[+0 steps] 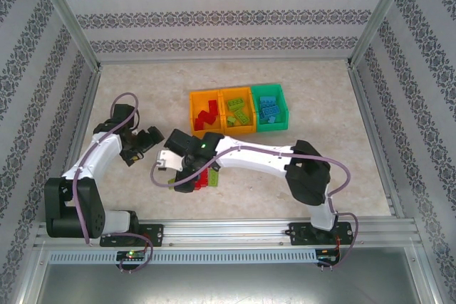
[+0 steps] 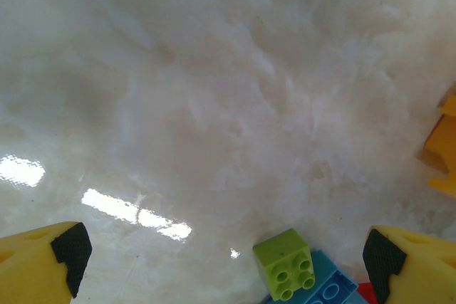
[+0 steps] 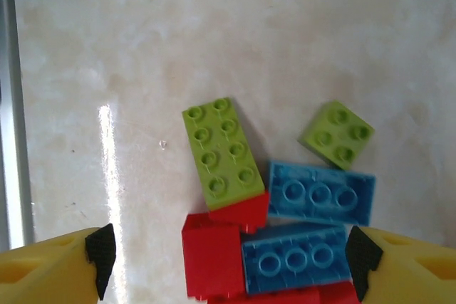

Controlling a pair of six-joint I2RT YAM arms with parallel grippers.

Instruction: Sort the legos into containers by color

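Spread wide, holding nothing: right gripper [image 3: 231, 260] over loose legos [image 3: 222, 151] toward the near edge of the table [image 1: 142, 101] — left gripper [image 2: 226, 255] likewise, just beside.

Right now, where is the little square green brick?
In the right wrist view the square green brick lies on the table, right of the long green brick and just above the upper blue brick in the picture.

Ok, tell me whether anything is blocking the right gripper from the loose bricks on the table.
Nothing visible is. The right gripper hangs open over the pile, jaws apart. The long green brick, the blue bricks and the red bricks lie in plain sight between them, with nothing over them.
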